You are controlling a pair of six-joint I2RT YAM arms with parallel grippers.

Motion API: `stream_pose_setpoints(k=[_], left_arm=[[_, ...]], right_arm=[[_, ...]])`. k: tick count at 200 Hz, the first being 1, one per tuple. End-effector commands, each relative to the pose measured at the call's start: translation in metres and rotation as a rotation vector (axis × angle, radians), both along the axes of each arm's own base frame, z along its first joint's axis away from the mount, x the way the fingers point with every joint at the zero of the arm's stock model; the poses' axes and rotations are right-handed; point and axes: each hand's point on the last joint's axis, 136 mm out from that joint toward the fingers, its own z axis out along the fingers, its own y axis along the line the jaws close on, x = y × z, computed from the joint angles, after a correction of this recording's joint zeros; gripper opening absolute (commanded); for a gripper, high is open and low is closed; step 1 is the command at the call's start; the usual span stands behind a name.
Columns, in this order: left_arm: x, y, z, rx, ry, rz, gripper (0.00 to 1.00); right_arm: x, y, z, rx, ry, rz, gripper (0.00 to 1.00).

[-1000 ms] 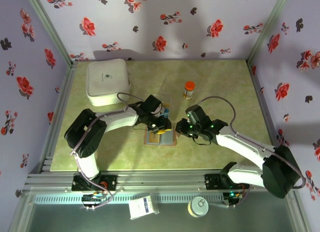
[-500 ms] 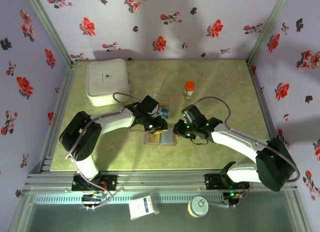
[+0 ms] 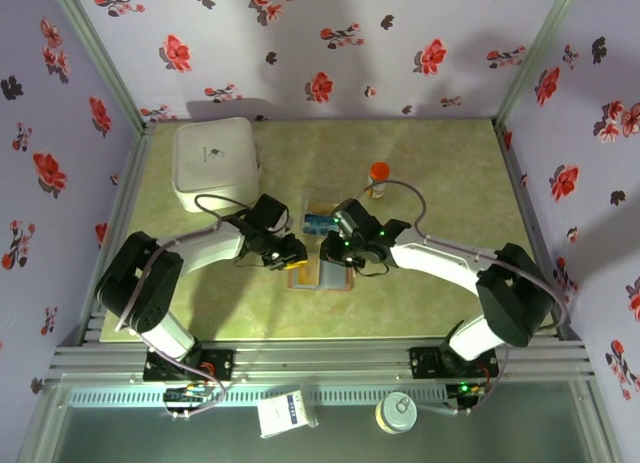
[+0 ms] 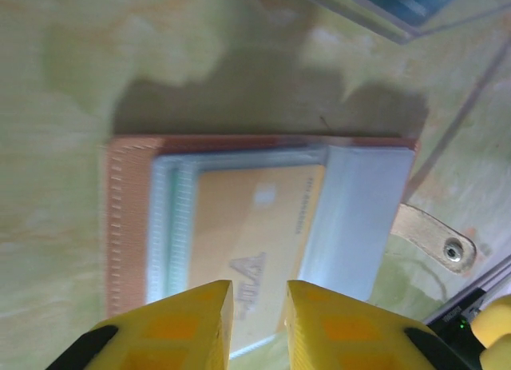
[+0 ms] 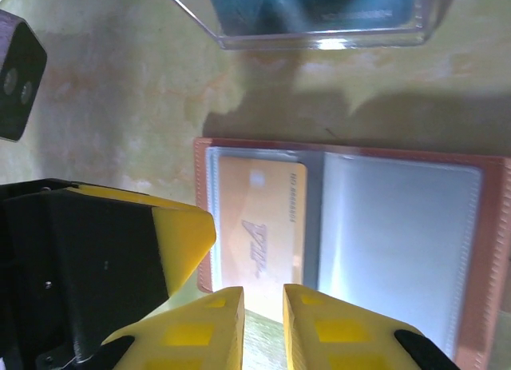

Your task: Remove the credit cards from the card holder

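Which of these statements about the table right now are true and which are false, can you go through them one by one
1. The card holder lies open on the table. True.
2. A yellow-orange card sits in one of its pockets. True.
3. The clear tray is empty. False: teal cards lie in it.
4. The white box lies under the two grippers. False: it sits at the table's far left corner, while the left gripper and right gripper hover over the card holder.

Orange card (image 5: pixel 259 234) print — a stylised logo and a line of small characters.
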Motion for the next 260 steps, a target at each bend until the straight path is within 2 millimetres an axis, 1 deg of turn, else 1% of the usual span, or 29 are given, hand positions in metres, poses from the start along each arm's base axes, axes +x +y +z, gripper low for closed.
stream_pose_setpoints(k=[1, 29, 55, 91, 128, 156, 172, 229, 260], left_arm=[[0.004, 0.009, -0.001, -0.018, -0.022, -0.006, 0.23], [0.003, 0.015, -0.012, -0.034, 0.009, -0.012, 0.23], [-0.002, 0.017, -0.022, -0.044, 0.039, -0.016, 0.24], [-0.008, 0.025, -0.033, -0.032, 0.067, -0.003, 0.24], [-0.011, 0.039, -0.037, 0.018, 0.062, 0.016, 0.26], [-0.010, 0.049, -0.035, 0.053, 0.047, 0.023, 0.27], [-0.008, 0.050, -0.032, 0.054, 0.039, 0.026, 0.27], [0.000, 0.043, -0.009, 0.014, 0.008, 0.022, 0.26], [0.004, 0.038, -0.001, -0.009, -0.002, 0.024, 0.21]], right_arm=[[0.006, 0.012, 0.001, -0.004, 0.000, 0.006, 0.20], [0.010, 0.022, -0.002, -0.015, 0.013, 0.020, 0.20], [0.013, 0.028, -0.003, -0.023, 0.019, 0.028, 0.20], [0.012, 0.030, -0.010, -0.036, 0.036, 0.033, 0.21], [0.011, 0.031, -0.013, -0.041, 0.042, 0.040, 0.21], [0.011, 0.033, -0.016, -0.035, 0.048, 0.047, 0.21], [0.007, 0.037, -0.019, -0.029, 0.059, 0.059, 0.21], [0.002, 0.047, -0.032, 0.012, 0.089, 0.059, 0.21], [0.002, 0.050, -0.035, 0.019, 0.092, 0.063, 0.21]])
